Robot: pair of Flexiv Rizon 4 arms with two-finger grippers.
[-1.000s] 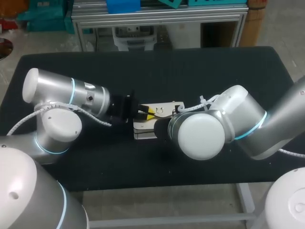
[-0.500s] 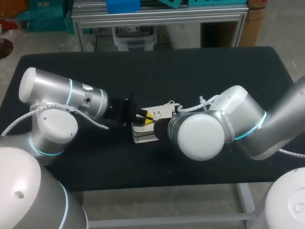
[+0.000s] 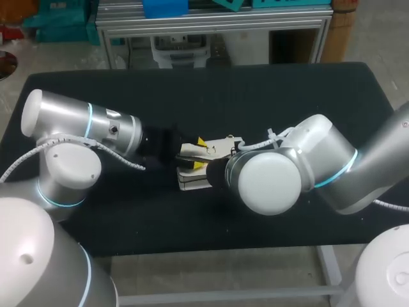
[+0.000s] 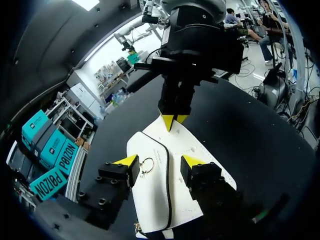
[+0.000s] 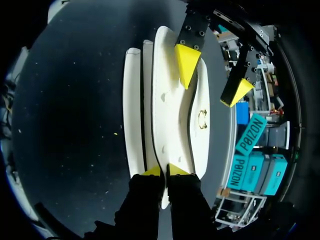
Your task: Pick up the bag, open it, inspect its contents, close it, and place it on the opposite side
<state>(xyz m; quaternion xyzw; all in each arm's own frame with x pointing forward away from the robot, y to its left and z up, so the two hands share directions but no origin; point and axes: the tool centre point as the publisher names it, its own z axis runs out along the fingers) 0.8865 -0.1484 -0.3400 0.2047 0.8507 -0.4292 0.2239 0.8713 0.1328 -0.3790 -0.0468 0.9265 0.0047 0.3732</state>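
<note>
Head view: black worktop [image 3: 255,96], lightly flecked, white bag [image 3: 192,181] near centre. Left hand [image 4: 160,161] stood wide open, fingers astride bag's zip. Right hand [image 5: 165,171] was closed, tips pinching bag's end edge.

Matte blk table [image 3: 268,89], flat top.

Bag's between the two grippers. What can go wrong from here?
1. The right gripper pinches only the end edge of the bag; a pull on the zip could slip it free.
2. The left gripper is open astride the bag, and the ring pull sits between both fingers, nearer one. Closing may catch the bag body instead.
3. The two grippers are close together over a small bag, so they could bump.
</note>
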